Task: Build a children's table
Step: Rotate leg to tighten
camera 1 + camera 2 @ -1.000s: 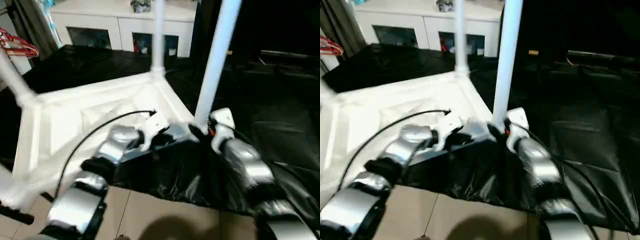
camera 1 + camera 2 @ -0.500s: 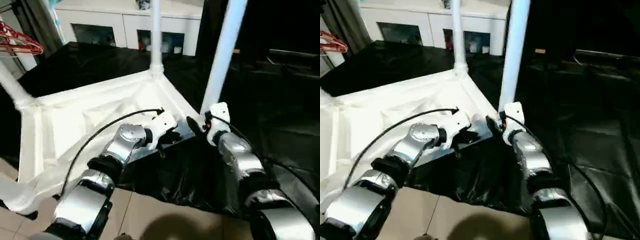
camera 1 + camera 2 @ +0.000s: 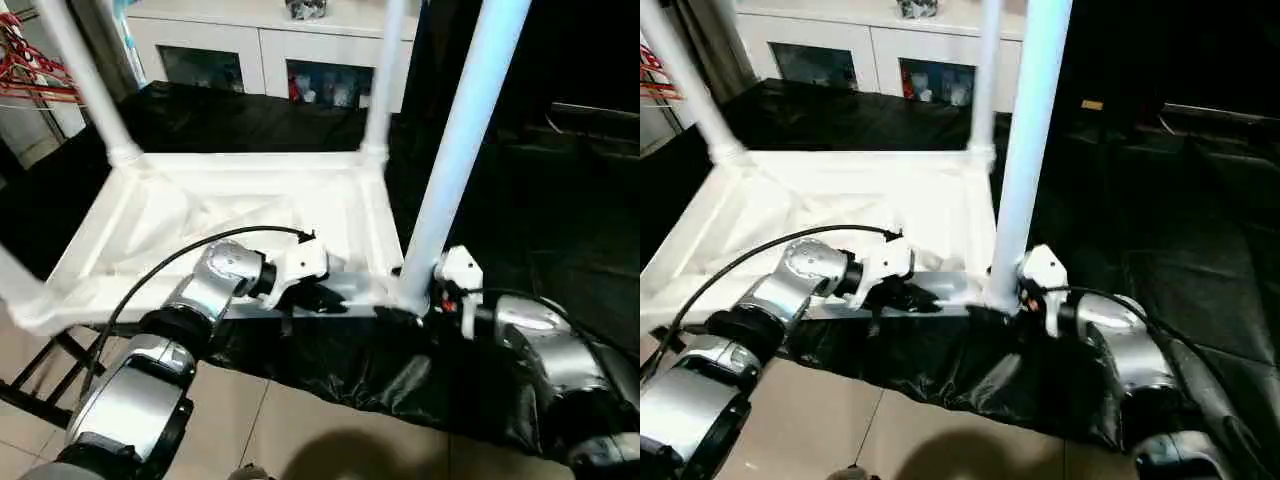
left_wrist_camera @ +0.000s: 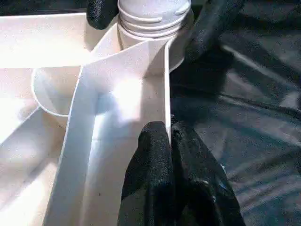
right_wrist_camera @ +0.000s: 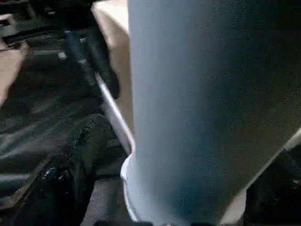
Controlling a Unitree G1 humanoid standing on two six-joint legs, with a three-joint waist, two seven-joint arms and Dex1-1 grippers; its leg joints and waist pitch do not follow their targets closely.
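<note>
The children's table lies upside down on black sheeting, its ribbed white top point(image 3: 200, 215) facing up. Four white legs stand in corner sockets: back left point(image 3: 85, 80), back right point(image 3: 385, 70), near left and near right point(image 3: 455, 150). My left gripper point(image 3: 325, 298) is shut on the top's near rim point(image 4: 167, 84), a little left of the near right socket. My right gripper point(image 3: 418, 302) is at the foot of the near right leg point(image 5: 207, 94). It is open, with one of its black fingers point(image 4: 211, 28) on each side of the leg's base.
A white cabinet with glass doors point(image 3: 280, 50) stands behind the table. Red hangers point(image 3: 30, 60) hang at the far left. Black sheeting point(image 3: 560, 200) covers the surface to the right. Tiled floor point(image 3: 300, 430) lies in front, with a black frame point(image 3: 40, 370) under the table's near left corner.
The table top has swung round with my left gripper on its rim and now lies square to me. My right gripper has stayed at the near right leg's foot.
</note>
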